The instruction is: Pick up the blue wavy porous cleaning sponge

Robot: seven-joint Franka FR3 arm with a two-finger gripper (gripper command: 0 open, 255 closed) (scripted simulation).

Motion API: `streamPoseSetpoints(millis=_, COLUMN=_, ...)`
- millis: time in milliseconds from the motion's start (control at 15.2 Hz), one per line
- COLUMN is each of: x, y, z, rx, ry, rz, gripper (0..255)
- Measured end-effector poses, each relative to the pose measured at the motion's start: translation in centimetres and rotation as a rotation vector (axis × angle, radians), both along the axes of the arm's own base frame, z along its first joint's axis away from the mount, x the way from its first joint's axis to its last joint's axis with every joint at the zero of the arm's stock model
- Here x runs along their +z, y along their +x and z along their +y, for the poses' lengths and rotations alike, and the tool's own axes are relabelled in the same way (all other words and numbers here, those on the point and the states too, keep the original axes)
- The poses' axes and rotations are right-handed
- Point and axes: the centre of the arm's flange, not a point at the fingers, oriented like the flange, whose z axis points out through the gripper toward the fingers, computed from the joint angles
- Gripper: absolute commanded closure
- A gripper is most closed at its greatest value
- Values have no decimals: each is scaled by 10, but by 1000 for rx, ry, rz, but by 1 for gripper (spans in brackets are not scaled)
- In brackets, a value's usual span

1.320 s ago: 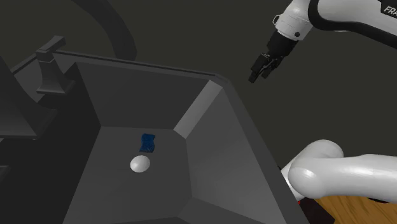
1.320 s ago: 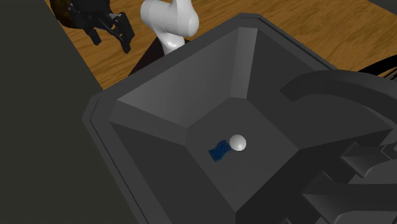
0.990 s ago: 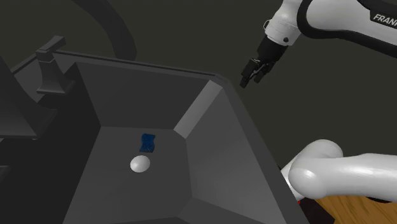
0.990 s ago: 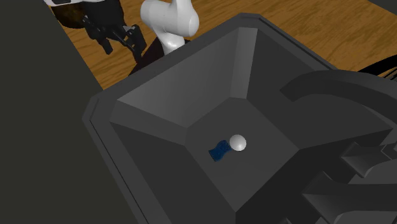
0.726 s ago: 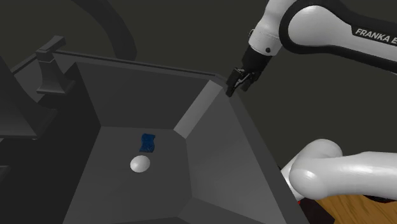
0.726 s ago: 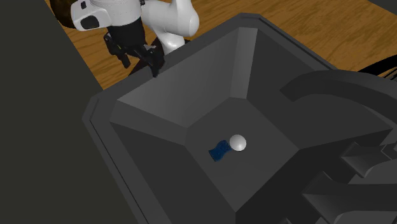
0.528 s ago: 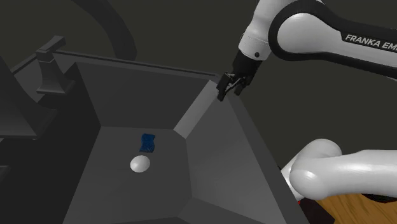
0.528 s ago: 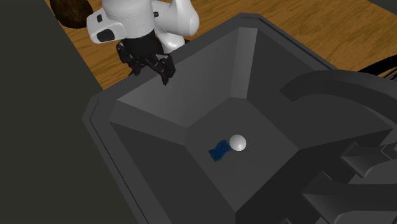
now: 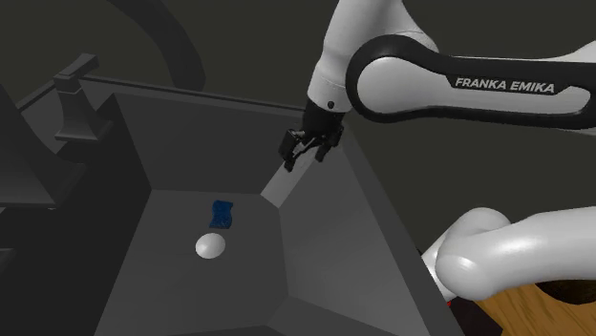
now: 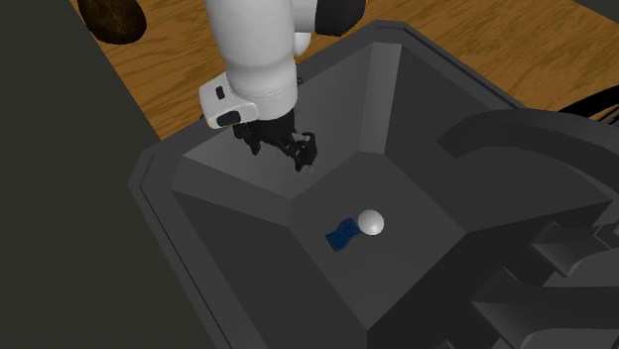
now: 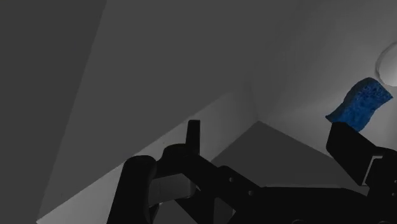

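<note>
The small blue wavy sponge (image 9: 222, 214) lies flat on the floor of a deep dark grey sink (image 9: 325, 248), right beside a white ball (image 9: 210, 246). In the second exterior view the sponge (image 10: 342, 235) touches or nearly touches the ball (image 10: 371, 222). My black gripper (image 9: 304, 159) hangs open and empty inside the sink's upper corner, well above the sponge and off to the shoulder view's right. It is also seen from across the sink (image 10: 303, 159). In the wrist view the sponge (image 11: 359, 105) lies ahead, just beyond one finger, while the gripper (image 11: 267, 137) holds nothing.
The sink's steep walls (image 10: 248, 188) slope down around the gripper. A dark faucet (image 9: 76, 95) stands on the far rim at the shoulder view's left. Wooden floor (image 10: 179, 59) and a brown rounded object (image 10: 109, 20) lie beyond the sink.
The arm has swung from outside the sink, over its rim, down into the basin's corner, toward the shoulder view's left. The fingers stayed open. Sponge and ball have not moved.
</note>
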Motion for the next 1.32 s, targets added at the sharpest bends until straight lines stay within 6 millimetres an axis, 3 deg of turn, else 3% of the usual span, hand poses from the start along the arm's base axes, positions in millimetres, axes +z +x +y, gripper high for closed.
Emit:
streamPoseSetpoints(millis=990, x=-96, y=38, z=169, rx=-63, ry=9, rz=43, gripper=0)
streamPoseSetpoints(millis=1320, x=-121, y=41, z=180, rx=-69, ry=11, rz=45, gripper=0)
